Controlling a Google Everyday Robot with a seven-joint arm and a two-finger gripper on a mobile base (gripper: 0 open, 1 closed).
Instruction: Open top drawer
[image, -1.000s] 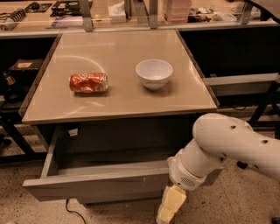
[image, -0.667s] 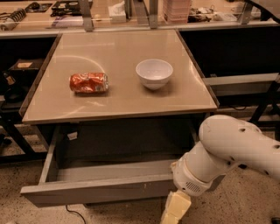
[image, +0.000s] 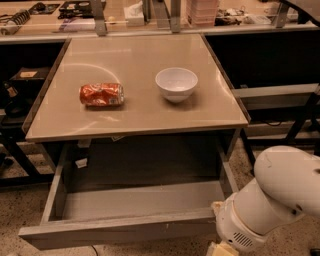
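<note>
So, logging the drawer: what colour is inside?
Grey inside the drawer, camera view; pincer at bottom right.

The gripper (image: 223, 249) sits at the bottom edge, by the front right corner of the top drawer (image: 120, 230), and is mostly cut off there. The white arm (image: 272, 202) runs off the right edge and covers the drawer front's right end. The table (image: 140, 114) top hides the drawer's rear.

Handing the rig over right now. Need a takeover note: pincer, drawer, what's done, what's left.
Arm: the pincer is low at the bottom edge of view, by the right end of the drawer front, mostly out of frame.
Things: the top drawer is pulled well out from under the table, grey inside showing.
Done: drawer open.
Left: probably only backing the arm away.
</note>
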